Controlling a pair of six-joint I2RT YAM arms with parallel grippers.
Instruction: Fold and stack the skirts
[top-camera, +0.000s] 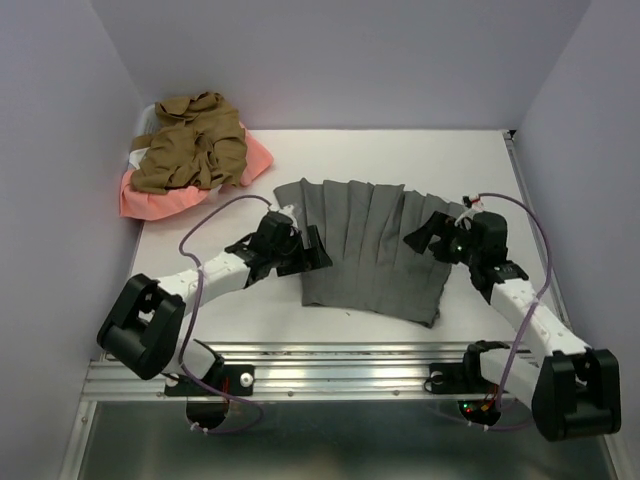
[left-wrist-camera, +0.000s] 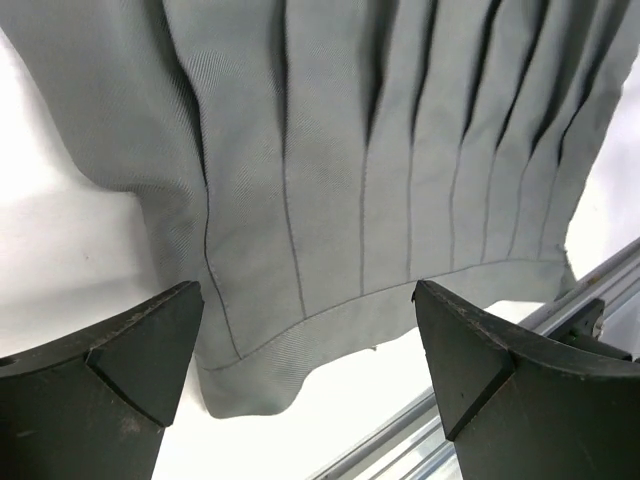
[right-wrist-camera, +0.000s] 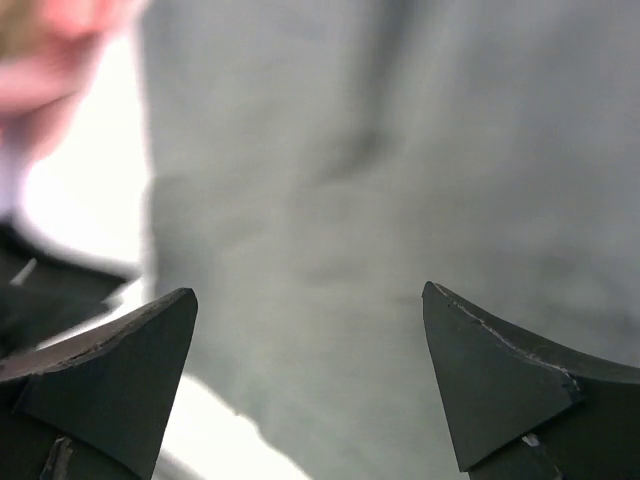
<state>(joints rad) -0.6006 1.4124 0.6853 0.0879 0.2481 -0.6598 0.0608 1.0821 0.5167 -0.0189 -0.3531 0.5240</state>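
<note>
The grey skirt (top-camera: 370, 245) lies spread flat with its pleats showing in the middle of the white table. At the back left the tan-brown skirt (top-camera: 190, 145) sits crumpled on top of the salmon-pink skirt (top-camera: 160, 200). My left gripper (top-camera: 310, 255) is open over the grey skirt's left side; in the left wrist view the gripper (left-wrist-camera: 307, 290) frames the hem of the grey skirt (left-wrist-camera: 350, 150), with nothing between the fingers. My right gripper (top-camera: 425, 235) is open over the skirt's right edge. Close below the open right gripper (right-wrist-camera: 309, 290) is blurred grey cloth (right-wrist-camera: 400, 150).
A metal rail (top-camera: 340, 355) runs along the table's near edge, just past the skirt's hem. Lilac walls close in the left, back and right. A bit of white (top-camera: 138, 152) shows under the heap at the back left. Bare table (top-camera: 480, 160) lies at the back right.
</note>
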